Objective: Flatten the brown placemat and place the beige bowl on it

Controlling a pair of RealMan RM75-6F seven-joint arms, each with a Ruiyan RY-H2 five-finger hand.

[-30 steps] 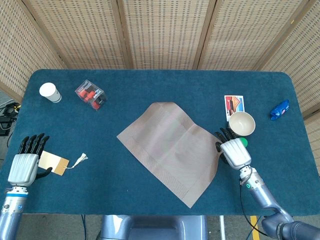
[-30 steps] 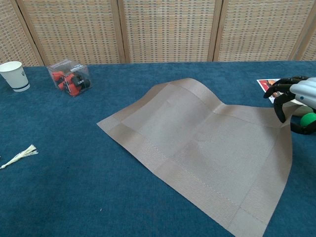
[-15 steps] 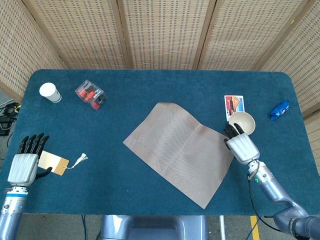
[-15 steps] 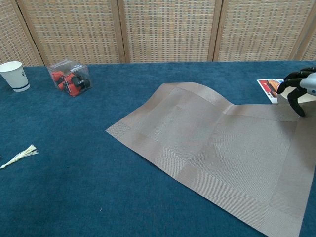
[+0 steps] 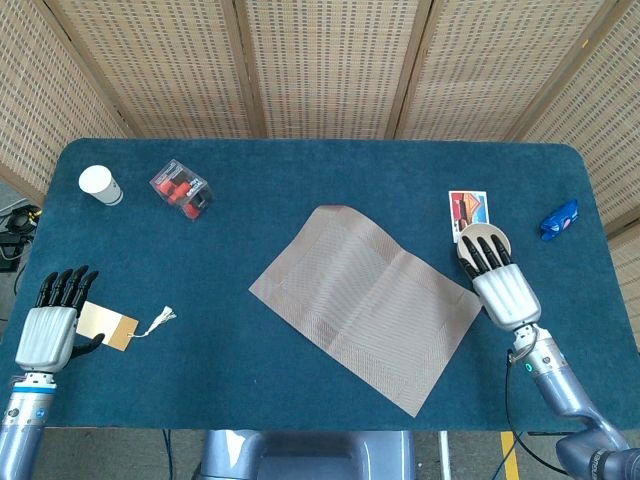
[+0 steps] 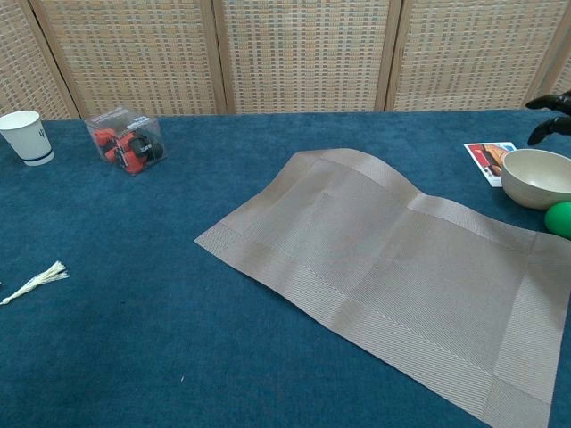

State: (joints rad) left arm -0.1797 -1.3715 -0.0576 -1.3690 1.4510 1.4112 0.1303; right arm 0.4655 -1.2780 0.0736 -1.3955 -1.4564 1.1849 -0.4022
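The brown placemat (image 5: 365,305) lies spread at the table's middle, turned diagonally. In the chest view the placemat (image 6: 384,267) still humps up along its far edge. The beige bowl (image 5: 479,240) stands upright just off the mat's right corner, partly covered by my right hand (image 5: 500,285), whose straight fingers reach over its rim and hold nothing. In the chest view the bowl (image 6: 538,176) is empty, with dark fingertips (image 6: 553,109) above it. My left hand (image 5: 48,328) is at the table's front left, fingers apart, holding nothing.
A green ball (image 6: 560,218) sits between bowl and mat. A picture card (image 5: 468,210) and a blue object (image 5: 559,219) lie at the right. A white cup (image 5: 100,184) and a clear box (image 5: 181,189) stand far left. A tasselled tag (image 5: 108,325) lies beside my left hand.
My right hand dragged the mat's right corner rightward, let it go and moved up over the bowl. The mat now lies further right and flatter. The left hand stayed still.
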